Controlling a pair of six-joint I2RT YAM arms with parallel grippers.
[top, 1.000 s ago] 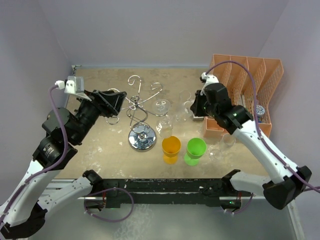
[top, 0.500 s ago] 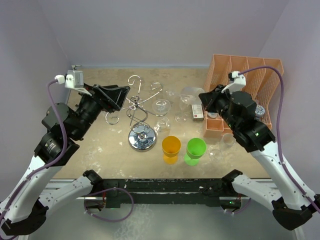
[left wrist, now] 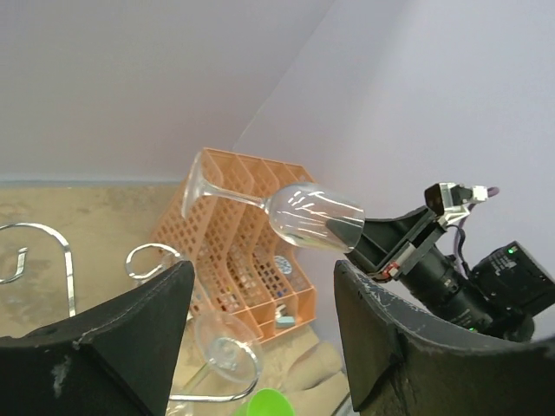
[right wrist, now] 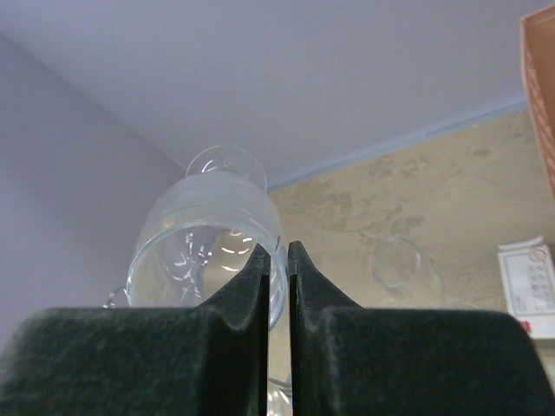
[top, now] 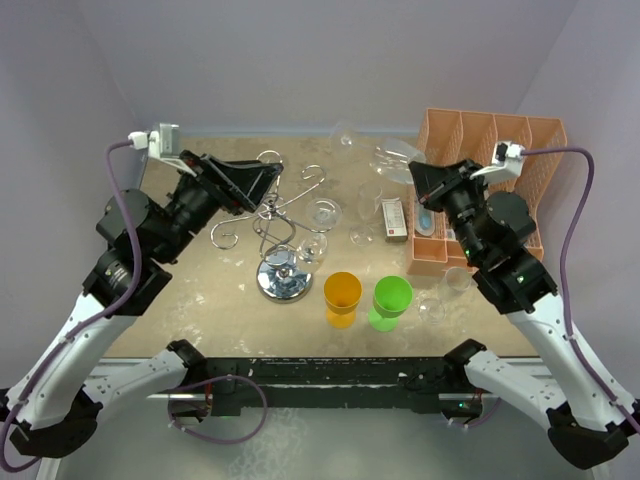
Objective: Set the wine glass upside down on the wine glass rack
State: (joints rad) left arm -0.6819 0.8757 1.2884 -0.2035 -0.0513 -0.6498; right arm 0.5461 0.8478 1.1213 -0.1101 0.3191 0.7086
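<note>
The right fingers pinch the wine glass by its rim, holding it sideways in the air, right of the wine glass rack; the left fingers gape empty just left of that rack

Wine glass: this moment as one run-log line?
right gripper: shut on wine glass rim, airborne | left gripper: open, near wine glass rack

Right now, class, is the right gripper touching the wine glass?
Touching. The right wrist view shows the right gripper pinching the wine glass by its rim.
</note>
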